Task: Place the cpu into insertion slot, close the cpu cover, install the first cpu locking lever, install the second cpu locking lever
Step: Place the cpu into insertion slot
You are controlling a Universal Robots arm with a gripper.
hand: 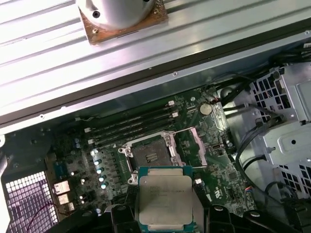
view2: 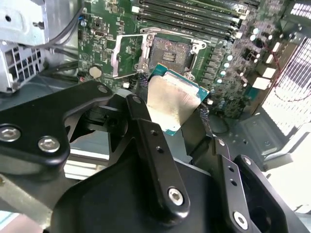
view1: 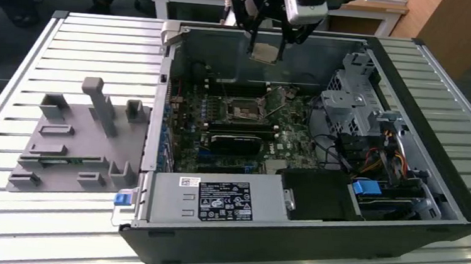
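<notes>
On the slatted counter (view1: pixel 99 39): an open case (view1: pixel 294 244) is lying on its side with the open face turned up, which is giving the arm access from above. A grey fixture (view1: pixel 57 156) is sitting beside it at the exterior view's left, well apart from the work.

Inside the case: a green motherboard (view1: pixel 294 133) is lying flat on the case floor, so anything lowered onto it is meeting it squarely.

Above the board: the gripper (view1: pixel 267 46) is hanging over the far part of the case, clenched on the cpu. It is pinching two opposite edges, probably to keep the contact side untouched.

Near the board's middle: the slot (hand: pixel 149 156) is sitting bare and unfilled, contact field exposed.

Beside the slot: the cover (view2: pixel 127 56) is standing swung off to one side, leaving the opening free for the chip.

In the gripper: the cpu (view2: pixel 172 104) is hanging roughly level, metal face up, in the air above the board and apart from the slot. It is not yet placed. In both wrist views it is lining up just beside the slot's edge, judged an approach position, not contact.
</notes>
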